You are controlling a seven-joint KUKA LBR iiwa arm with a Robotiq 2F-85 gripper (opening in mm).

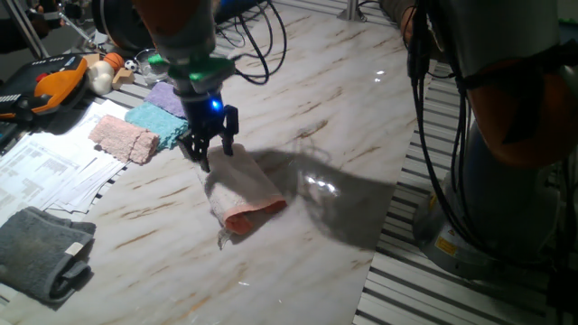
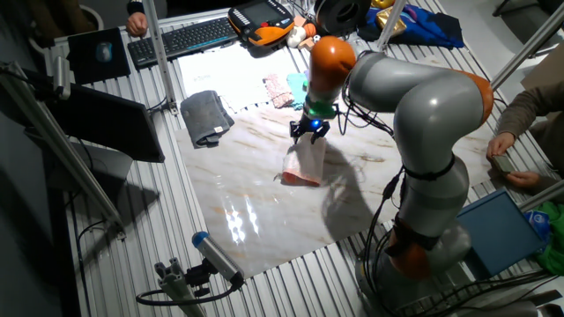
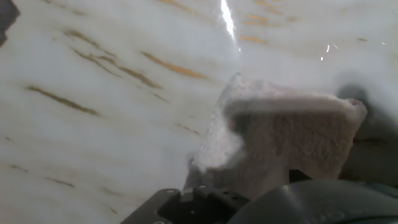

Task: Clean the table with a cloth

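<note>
The white marble-look table (image 1: 343, 108) holds the pale pinkish-white fluffy cloth (image 1: 246, 191), folded, with its orange-red edge at the near end. My gripper (image 1: 212, 155) stands upright over the cloth's far end, its fingers either side of the fabric and open. The other fixed view shows the gripper (image 2: 310, 132) at the cloth's (image 2: 304, 163) upper end, near the middle of the table (image 2: 256, 220). In the hand view the cloth (image 3: 286, 137) lies folded below the camera on the veined table (image 3: 93, 74). The dark fingers show at the bottom there.
A salmon-pink cloth (image 1: 125, 138), a teal cloth (image 1: 158, 117) and a lilac cloth (image 1: 167, 95) lie at the table's far left. A grey towel (image 1: 45, 253) lies at the near left beside papers (image 1: 54, 162). The arm's base (image 1: 506, 135) stands to the right.
</note>
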